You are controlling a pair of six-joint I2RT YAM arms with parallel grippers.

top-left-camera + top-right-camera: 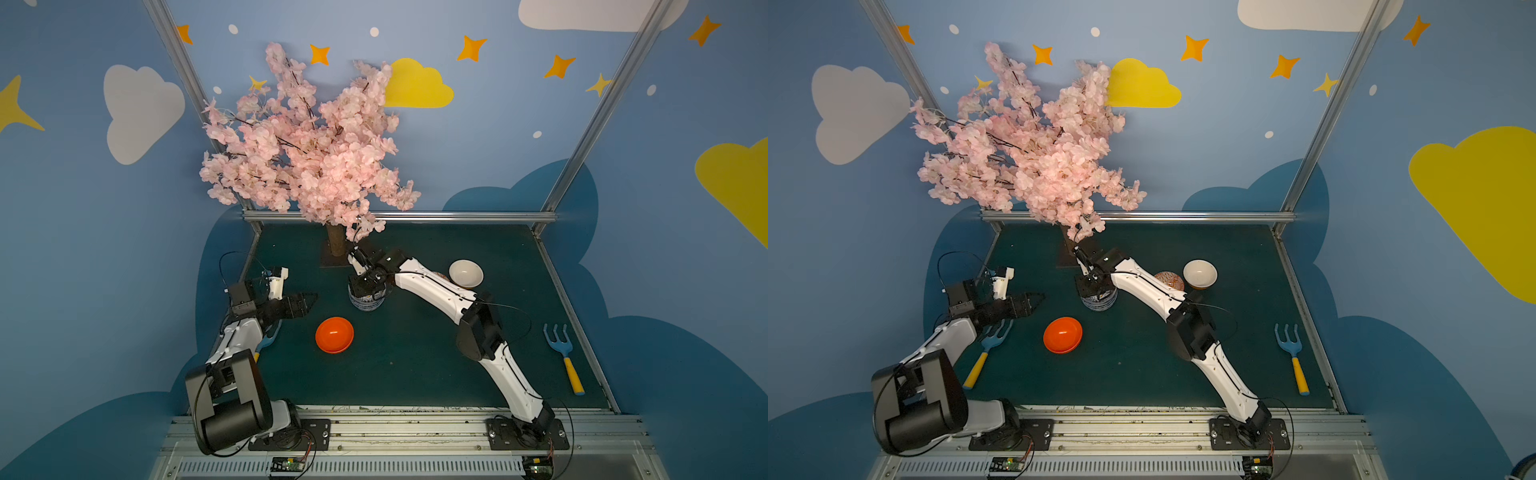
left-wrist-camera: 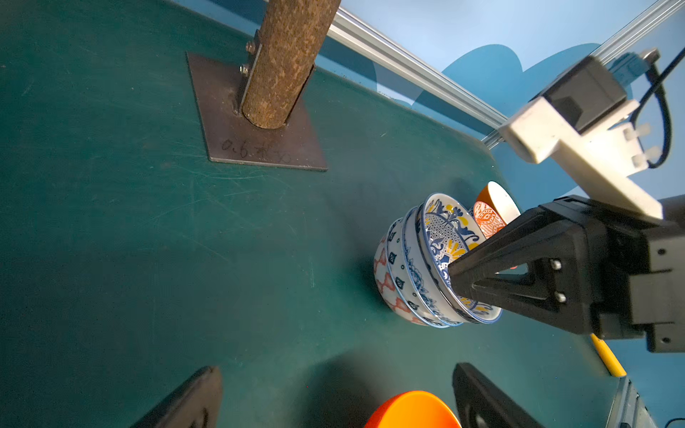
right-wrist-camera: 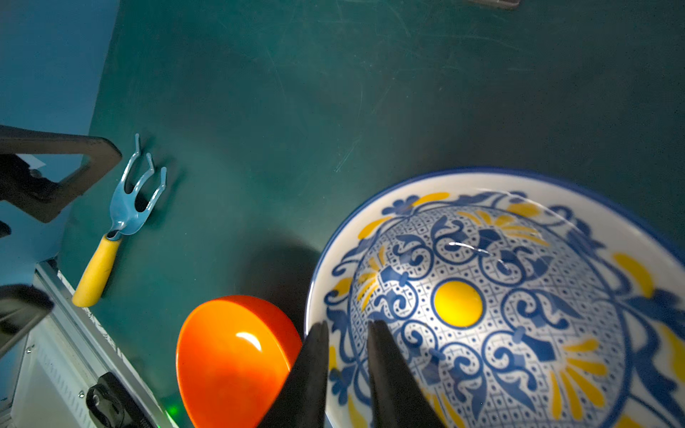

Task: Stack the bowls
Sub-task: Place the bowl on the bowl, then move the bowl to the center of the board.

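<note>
Left claw (image 1: 311, 304) hangs above the green worktop (image 1: 415, 374) on the left-arm side of the stack of bowls (image 1: 365, 305). It is well apart from the stack and points toward it. Its fingers (image 2: 192, 400) stand wide apart and hold nothing. Farther from the stack on the same side, partly under that arm, lies a blue fork with a yellow handle (image 1: 988, 349). A glossy orange bowl (image 1: 334, 334) sits alone near the stack, toward the robot's base, close to the left claw but not touching it.

The stack stands upright, with the tree trunk (image 2: 285, 63) rising behind it. The left wrist view shows four nested bowls: an orange-white lattice bowl (image 2: 383, 285) at the bottom, two blue-and-white ones above it, and a blue, white and yellow bowl (image 3: 519, 278) on top. The right claw (image 3: 346, 326) comes down inside that top bowl's rim on the side facing the glossy orange bowl. Both fingertips are inside the rim, with only a narrow gap between them.

Beyond the stack on the right-arm side, an orange-patterned bowl (image 1: 1169, 280) rests just beside a cream-white bowl (image 1: 466, 273), which sits mouth up. Farthest from the stack on that side lies a second blue fork (image 1: 563, 357).
</note>
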